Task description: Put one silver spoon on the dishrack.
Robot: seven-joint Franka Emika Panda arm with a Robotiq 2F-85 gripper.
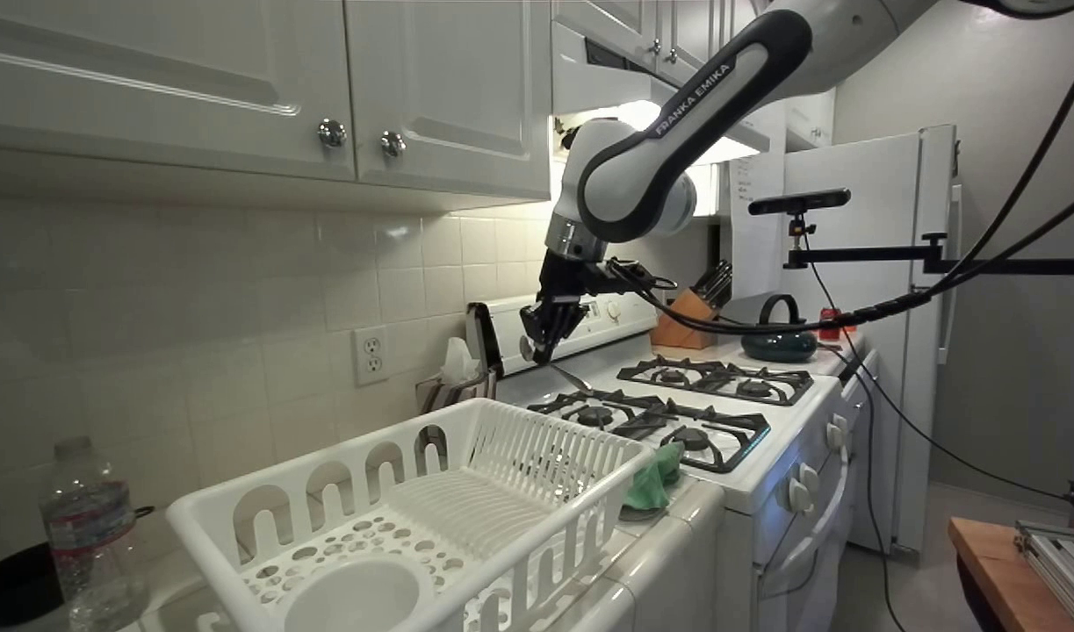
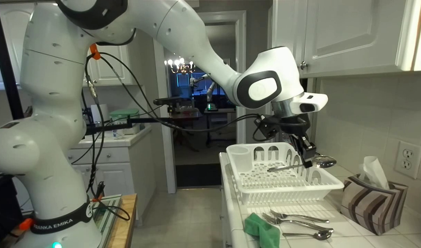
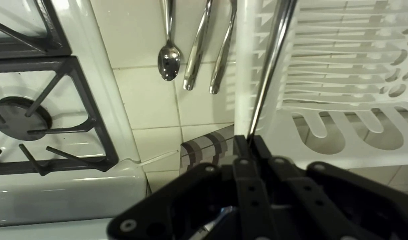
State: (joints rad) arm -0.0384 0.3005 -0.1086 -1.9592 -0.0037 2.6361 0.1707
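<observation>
Silver, the spoon [image 2: 324, 161] lies crosswise, pinched between the fingers [image 3: 241, 148] at their tips.

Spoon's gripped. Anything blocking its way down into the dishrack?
Nothing separate is visible between the silver spoon and the dishrack. The rack's own slotted end wall shows beneath the handle in the wrist view, so lowering straight down might catch it.

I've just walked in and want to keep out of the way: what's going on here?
A robot arm is holding a silver spoon, its jaws shut on the handle near the bowl. The spoon hangs in the air, not yet set on the white dishrack; in the wrist view its handle crosses over the dishrack's end. Another spoon, two forks and a green cloth lie on the counter.
</observation>
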